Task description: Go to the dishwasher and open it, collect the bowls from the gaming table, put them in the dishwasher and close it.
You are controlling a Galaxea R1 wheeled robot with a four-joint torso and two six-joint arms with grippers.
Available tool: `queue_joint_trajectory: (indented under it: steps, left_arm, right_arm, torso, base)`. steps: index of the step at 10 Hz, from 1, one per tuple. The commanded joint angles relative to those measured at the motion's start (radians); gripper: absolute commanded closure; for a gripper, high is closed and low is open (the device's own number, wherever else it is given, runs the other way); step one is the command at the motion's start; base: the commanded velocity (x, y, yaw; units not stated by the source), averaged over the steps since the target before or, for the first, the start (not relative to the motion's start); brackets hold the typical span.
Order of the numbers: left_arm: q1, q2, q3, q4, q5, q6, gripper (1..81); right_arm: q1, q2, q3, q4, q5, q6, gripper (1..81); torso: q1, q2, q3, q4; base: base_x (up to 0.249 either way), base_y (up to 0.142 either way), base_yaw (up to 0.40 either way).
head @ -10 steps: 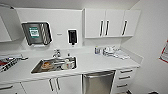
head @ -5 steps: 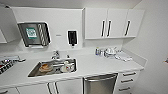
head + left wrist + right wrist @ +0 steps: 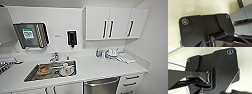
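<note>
Kitchenette: 1 shut dishwasher [image 3: 101, 86], 1 sink [image 3: 31, 76].

The dishwasher [image 3: 101, 85] sits lower centre under the worktop [image 3: 100, 67], right of the sink [image 3: 51, 71], below the wall cupboards [image 3: 110, 23].

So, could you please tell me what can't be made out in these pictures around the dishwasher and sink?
- Dishwasher, head view: the lower front is cut off by the picture's bottom edge.
- Sink, head view: the dishes inside are too blurred to tell apart.
- Items at the back of the counter, head view: too small and blurred to identify.
- Gripper state, wrist views: the dark robot plate blocks it.
</note>
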Motion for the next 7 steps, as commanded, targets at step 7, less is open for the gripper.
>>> queue_joint_trajectory:
  steps: [7]
  left_arm:
    - [-0.056,-0.01,0.01,0.011,0.054,0.004,1.0]
  right_arm:
    - [0.04,-0.013,0.002,0.014,-0.048,0.0,1.0]
  torso:
    - [0.0,0.0,0.0,0.0]
  base:
    - [0.14,0.0,0.0]
